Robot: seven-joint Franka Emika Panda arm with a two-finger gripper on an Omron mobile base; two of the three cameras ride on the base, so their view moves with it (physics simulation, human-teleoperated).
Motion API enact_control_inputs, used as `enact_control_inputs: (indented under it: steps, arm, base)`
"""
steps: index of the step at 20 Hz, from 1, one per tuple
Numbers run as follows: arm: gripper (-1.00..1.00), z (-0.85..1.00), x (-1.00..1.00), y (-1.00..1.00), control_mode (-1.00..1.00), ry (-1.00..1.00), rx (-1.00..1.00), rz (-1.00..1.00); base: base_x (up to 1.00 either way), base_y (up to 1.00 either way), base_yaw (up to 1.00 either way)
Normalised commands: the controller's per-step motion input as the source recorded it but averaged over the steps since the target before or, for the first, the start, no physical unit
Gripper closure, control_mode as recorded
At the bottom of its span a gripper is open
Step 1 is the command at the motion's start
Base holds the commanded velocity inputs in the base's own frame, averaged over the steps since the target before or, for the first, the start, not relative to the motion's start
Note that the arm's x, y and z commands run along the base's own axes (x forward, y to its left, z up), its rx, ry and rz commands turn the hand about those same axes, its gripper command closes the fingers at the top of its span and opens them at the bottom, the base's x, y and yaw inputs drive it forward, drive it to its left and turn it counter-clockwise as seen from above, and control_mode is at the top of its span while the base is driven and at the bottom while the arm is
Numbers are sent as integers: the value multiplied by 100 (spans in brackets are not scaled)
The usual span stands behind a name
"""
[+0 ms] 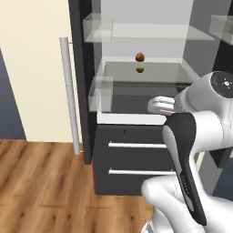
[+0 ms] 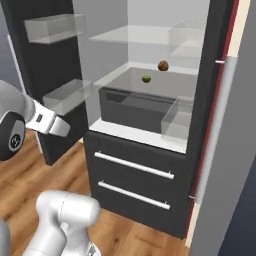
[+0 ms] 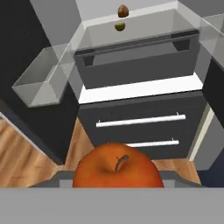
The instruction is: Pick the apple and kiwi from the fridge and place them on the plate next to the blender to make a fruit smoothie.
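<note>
Hand view: apple [image 3: 117,168] held; kiwi [image 3: 120,26] shelved beyond

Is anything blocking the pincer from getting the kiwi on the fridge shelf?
Yes: the pincer is already shut on the apple, so it's full. The kiwi sits far back on the glass shelf, beside a brown ball, with open space before it.

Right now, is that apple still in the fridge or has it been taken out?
Out. The apple sits right at the hand camera, outside the fridge; the kiwi is on the glass shelf inside.
</note>
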Motion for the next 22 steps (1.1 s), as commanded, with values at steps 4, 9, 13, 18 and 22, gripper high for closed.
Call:
enact_control_inputs:
  steps: [4, 9, 13, 18, 22]
  arm:
    - [100, 0, 0, 0, 100, 0, 0, 0]
    - [100, 0, 0, 0, 100, 0, 0, 0]
    - [100, 0, 0, 0, 100, 0, 0, 0]
    - [100, 0, 0, 0, 100, 0, 0, 0]
    - [100, 0, 0, 0, 100, 0, 0, 0]
  base:
    - [-98, 12, 72]
    - [-29, 15, 97]
    - [-13, 0, 100]
    - [-11, 5, 100]
    - [4, 32, 95]
